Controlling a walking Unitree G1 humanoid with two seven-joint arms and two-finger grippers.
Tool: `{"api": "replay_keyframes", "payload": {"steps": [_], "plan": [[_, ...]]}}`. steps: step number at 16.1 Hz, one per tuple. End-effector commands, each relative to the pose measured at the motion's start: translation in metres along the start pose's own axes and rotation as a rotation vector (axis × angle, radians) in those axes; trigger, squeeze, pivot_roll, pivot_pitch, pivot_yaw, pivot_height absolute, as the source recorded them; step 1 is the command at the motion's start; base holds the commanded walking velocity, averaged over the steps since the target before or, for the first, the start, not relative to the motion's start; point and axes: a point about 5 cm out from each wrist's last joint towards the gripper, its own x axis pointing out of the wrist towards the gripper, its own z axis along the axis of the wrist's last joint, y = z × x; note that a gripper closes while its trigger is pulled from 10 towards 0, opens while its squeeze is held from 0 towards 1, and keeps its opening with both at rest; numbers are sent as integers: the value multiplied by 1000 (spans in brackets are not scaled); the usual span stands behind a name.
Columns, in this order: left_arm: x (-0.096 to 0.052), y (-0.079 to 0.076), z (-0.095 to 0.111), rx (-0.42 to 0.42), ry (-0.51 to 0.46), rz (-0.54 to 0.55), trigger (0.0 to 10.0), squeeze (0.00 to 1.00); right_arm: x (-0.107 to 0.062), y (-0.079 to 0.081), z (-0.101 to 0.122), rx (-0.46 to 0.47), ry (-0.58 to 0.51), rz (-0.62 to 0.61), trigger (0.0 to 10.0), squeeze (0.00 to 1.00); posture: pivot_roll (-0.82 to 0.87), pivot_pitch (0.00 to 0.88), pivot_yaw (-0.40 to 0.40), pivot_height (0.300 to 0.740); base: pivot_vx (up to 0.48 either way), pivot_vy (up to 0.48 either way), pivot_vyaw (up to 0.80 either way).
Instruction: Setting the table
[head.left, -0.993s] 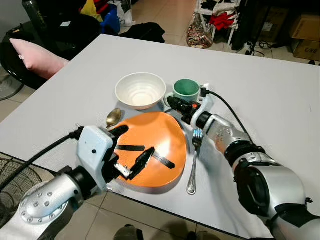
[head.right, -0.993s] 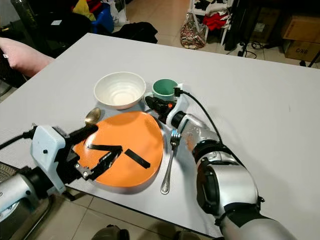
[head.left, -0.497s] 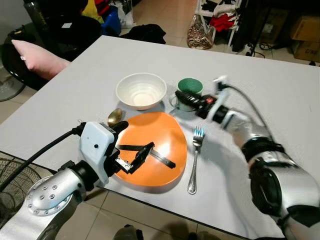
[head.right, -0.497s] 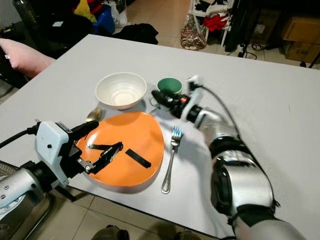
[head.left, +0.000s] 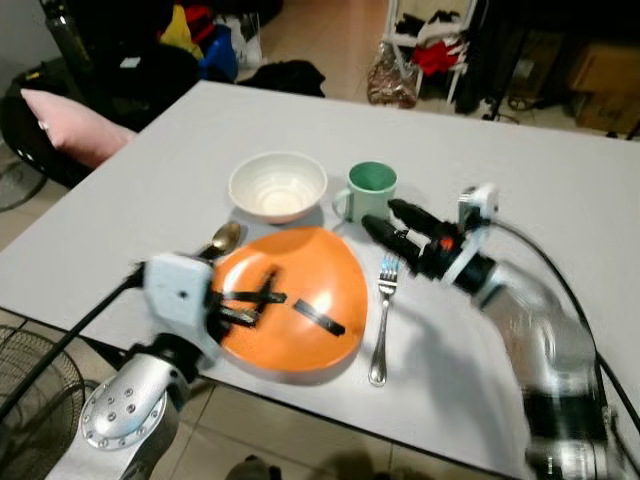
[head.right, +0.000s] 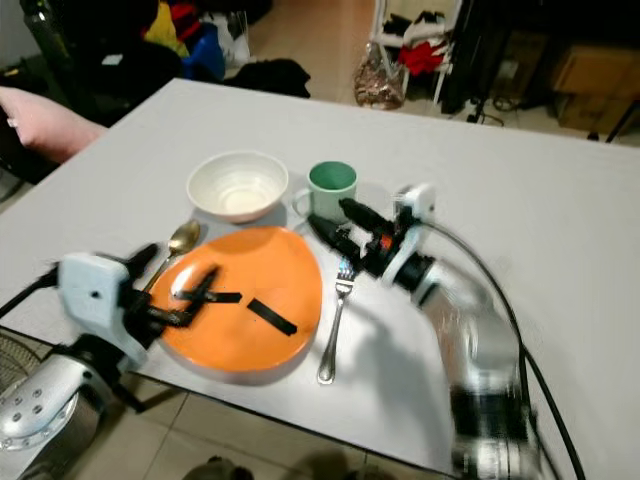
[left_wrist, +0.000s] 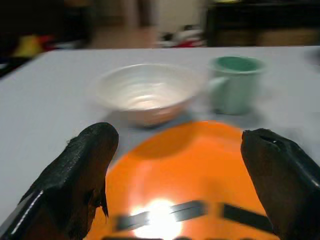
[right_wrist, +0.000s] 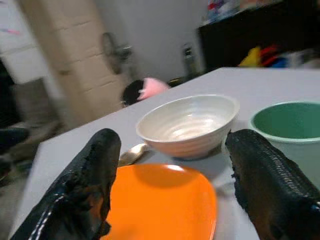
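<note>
We see our left gripper (head.left: 245, 305) spread wide over the orange plate (head.left: 300, 300) at its 9 o'clock, right gripper (head.left: 390, 222) wide by the green mug (head.left: 368, 190) at 5 o'clock.

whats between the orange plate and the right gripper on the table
The fork lies on the white table between the orange plate and the right gripper, seen in the left eye view.

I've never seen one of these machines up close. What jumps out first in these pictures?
A bright orange plate with black stripes sits at the near edge of the white table, with a fork just to its right and a spoon at its far left. Behind it stand a white bowl and a green mug. The left end effector hovers open over the plate, and the right end effector, also open, hangs over the fork by the mug.
</note>
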Motion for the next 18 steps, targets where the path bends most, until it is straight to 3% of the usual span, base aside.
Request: {"api": "replay_keyframes", "payload": {"steps": [1, 3, 4, 7, 8, 9, 12, 18], "plan": [[0, 4, -3, 4, 9, 78, 10000, 0, -3, 7, 5, -96, -7, -92, 10000, 1000, -66, 0, 46, 740, 0, 0, 0], [2, 4, -5, 2, 3, 129, 10000, 0, -11, 17, 1, -135, -16, -205, 10000, 1000, -64, 0, 42, 740, 0, 0, 0], [4, 5, -5, 58, -6, 148, 10000, 0, -17, 24, -4, -191, 14, -232, 10000, 1000, -66, 0, 44, 740, 0, 0, 0], [1, 4, -7, 36, -23, 153, 10000, 0, -28, 32, -5, -215, 31, -315, 10000, 1000, -71, 0, 34, 740, 0, 0, 0], [0, 3, -7, 35, -23, 159, 10000, 0, -30, 34, -6, -207, 38, -333, 10000, 608, -70, 0, 28, 740, 0, 0, 0], [0, 1, -8, 36, -25, 160, 10000, 0, -30, 34, -9, -204, 54, -338, 10000, 0, -66, 0, 23, 740, 0, 0, 0], [-1, -1, -9, 48, -30, 157, 10000, 0, -31, 34, -14, -167, 80, -357, 10000, 0, -61, 0, 14, 740, 0, 0, 0], [-1, -3, -8, 53, -32, 144, 10000, 0, -32, 37, -20, -176, 104, -351, 10000, 0, -57, 0, 18, 740, 0, 0, 0]]}}
